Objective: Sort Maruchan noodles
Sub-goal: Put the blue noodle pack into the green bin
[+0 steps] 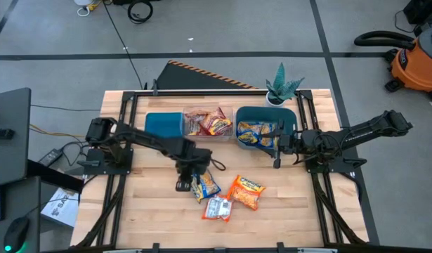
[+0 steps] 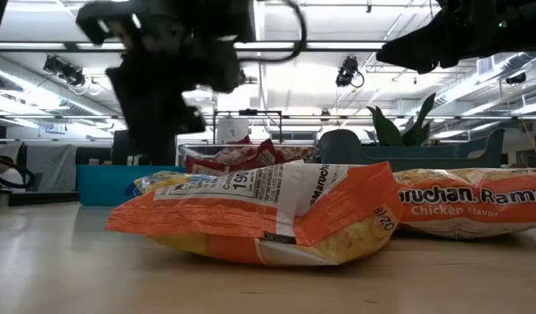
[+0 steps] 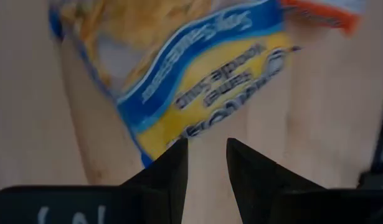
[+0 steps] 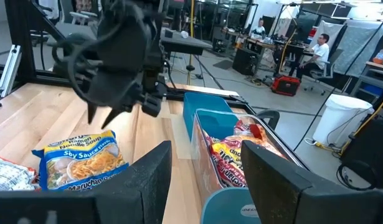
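Three Maruchan packets lie flat on the wooden table: a yellow-and-blue one (image 1: 205, 186) (image 3: 197, 81) (image 4: 82, 158), an orange one (image 1: 247, 192) (image 2: 259, 214) and a silvery-white one with red print (image 1: 218, 209). My left gripper (image 1: 182, 185) (image 3: 207, 155) is open with a narrow gap. It hovers above the table just left of the yellow-and-blue packet, fingers pointing down. My right gripper (image 1: 274, 146) (image 4: 207, 180) is open and empty at the near rim of the right teal bin (image 1: 289, 116), which holds yellow-and-blue packets (image 1: 254, 131).
A clear bin (image 1: 207, 111) with red-orange packets (image 4: 231, 155) stands between the right teal bin and a left teal bin (image 1: 163, 125). A potted plant (image 1: 281, 88) sits at the far edge. Bare wood lies near the packets. People sit in the room beyond (image 4: 316, 50).
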`<state>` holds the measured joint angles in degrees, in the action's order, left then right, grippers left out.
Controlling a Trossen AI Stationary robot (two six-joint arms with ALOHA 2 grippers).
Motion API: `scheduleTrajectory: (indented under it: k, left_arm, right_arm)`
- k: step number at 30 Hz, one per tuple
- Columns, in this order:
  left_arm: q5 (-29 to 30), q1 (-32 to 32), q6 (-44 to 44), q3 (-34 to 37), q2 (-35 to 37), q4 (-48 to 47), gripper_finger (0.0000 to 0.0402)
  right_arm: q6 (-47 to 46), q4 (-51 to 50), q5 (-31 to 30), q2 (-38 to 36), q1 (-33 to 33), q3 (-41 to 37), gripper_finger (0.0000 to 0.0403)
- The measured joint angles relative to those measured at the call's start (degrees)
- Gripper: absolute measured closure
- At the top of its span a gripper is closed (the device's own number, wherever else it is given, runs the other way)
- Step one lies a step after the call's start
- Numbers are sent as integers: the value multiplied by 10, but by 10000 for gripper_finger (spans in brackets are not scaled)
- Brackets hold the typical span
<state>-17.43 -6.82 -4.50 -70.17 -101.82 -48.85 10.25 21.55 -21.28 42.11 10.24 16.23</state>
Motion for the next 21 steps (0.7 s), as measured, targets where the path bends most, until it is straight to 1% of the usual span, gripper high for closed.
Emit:
scheduleTrajectory:
  k: [4, 11, 14, 18, 21]
  left_arm:
    - [28, -13, -39, 21, 0, 9, 285]
    - [118, -36, -59, 23, 0, -9, 285]
    - [141, -52, -62, 23, 0, -26, 285]
    - [188, -70, -65, 23, 0, -25, 285]
    - [199, -81, -66, 23, -3, -18, 285]
  right_arm:
    - [2, 8, 0, 0, 0, 0, 204]
    - [7, 9, 0, 0, 0, 0, 204]
    - [11, 7, 0, 0, 0, 0, 204]
    - [14, 7, 0, 0, 0, 0, 204]
    - [10, 7, 0, 0, 0, 0, 204]
